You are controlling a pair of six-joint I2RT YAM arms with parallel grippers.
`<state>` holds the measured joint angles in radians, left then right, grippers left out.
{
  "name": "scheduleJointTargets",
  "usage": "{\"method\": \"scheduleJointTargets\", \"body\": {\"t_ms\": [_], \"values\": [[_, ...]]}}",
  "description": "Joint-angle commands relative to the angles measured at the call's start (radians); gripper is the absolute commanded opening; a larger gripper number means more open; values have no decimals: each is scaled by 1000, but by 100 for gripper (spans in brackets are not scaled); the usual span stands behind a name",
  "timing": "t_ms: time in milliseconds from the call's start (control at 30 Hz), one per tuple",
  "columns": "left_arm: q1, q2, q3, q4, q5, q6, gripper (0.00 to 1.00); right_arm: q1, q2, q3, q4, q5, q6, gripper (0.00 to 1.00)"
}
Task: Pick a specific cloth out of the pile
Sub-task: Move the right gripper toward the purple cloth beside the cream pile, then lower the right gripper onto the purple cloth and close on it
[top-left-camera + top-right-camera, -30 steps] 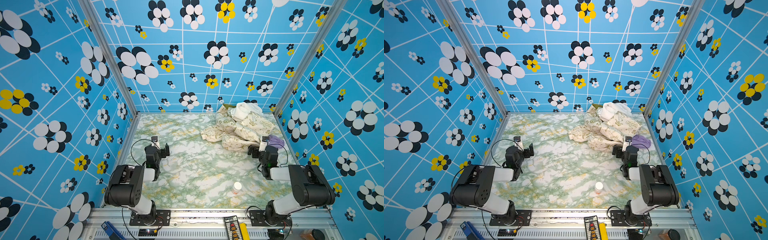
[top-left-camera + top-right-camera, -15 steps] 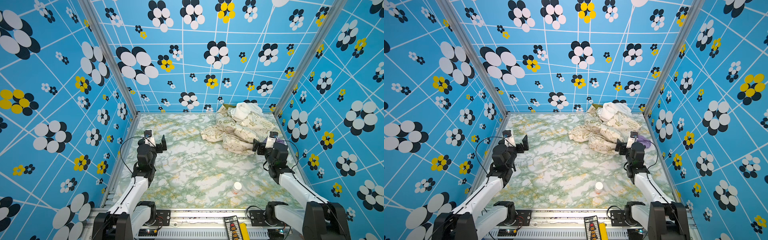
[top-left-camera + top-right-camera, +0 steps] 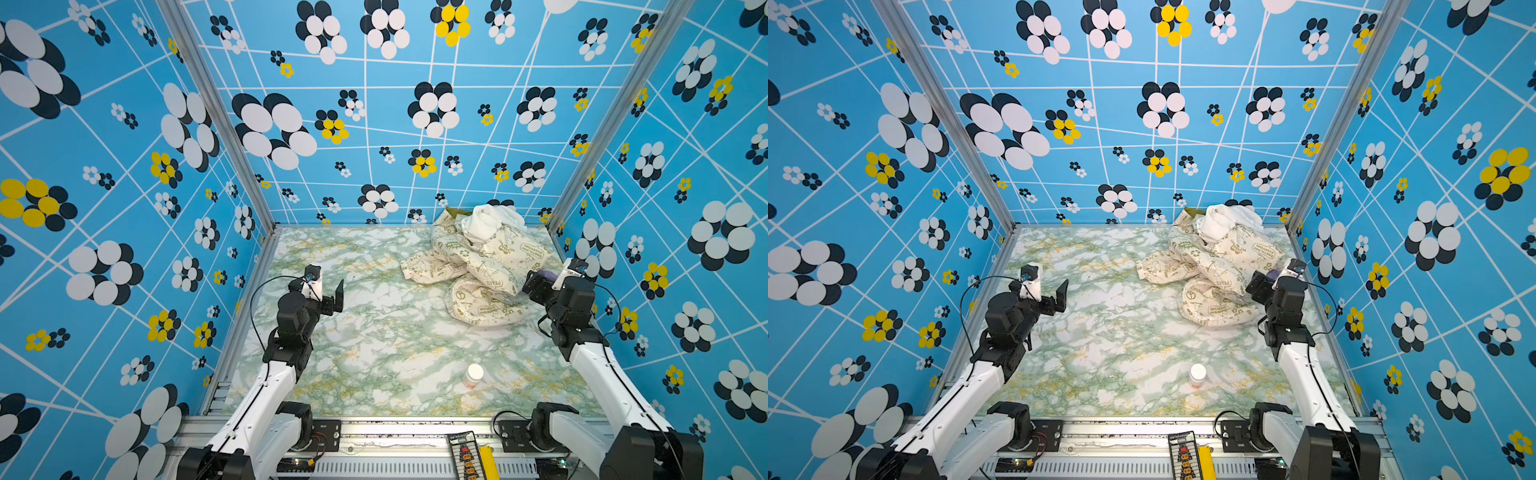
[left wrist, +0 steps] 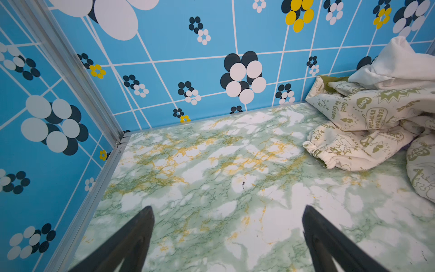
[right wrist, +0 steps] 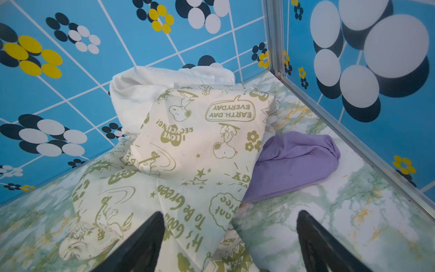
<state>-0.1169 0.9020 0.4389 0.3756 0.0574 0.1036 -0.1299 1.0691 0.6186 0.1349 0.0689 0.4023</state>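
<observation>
The cloth (image 5: 294,164) lay near the right edge of the bench (image 3: 374,332), partly tucked under the right flank of the pile (image 3: 478,266). It was just ahead of the right jaws, which stood wide and empty. The left jaws, also wide and empty, were well apart from it.

The cloth (image 5: 294,162) is plain lavender, the pile (image 5: 200,146) cream with olive-green prints

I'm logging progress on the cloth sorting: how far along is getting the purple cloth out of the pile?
Done: the right tool faces the pile, open, with the purple cloth just ahead. In hand: nothing; the cloth lies tucked under the pile's edge, untouched. Left: close on it and pull it free. The left tool hangs open over the table, away from the pile.
</observation>
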Motion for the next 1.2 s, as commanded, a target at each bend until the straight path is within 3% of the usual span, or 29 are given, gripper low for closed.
{"method": "scheduleJointTargets", "body": {"t_ms": [0, 200, 600, 700, 1000, 1167], "values": [[-4, -24, -3, 17, 23, 42, 99, -42, 66, 36, -18, -62, 192, 82], [-4, -18, -7, 37, 27, 41, 99, -106, 170, 37, 42, -122, 394, 73], [-3, -19, -10, 45, 31, 47, 99, -194, 424, 40, 220, -212, 586, 48], [-4, -21, -9, 37, 30, 49, 99, -194, 502, 78, 246, -241, 596, 42], [-4, -21, -10, 38, 15, 42, 99, -194, 661, 155, 298, -264, 649, 41], [-4, -20, -10, 35, 14, 45, 99, -194, 706, 165, 301, -250, 669, 32]]}}
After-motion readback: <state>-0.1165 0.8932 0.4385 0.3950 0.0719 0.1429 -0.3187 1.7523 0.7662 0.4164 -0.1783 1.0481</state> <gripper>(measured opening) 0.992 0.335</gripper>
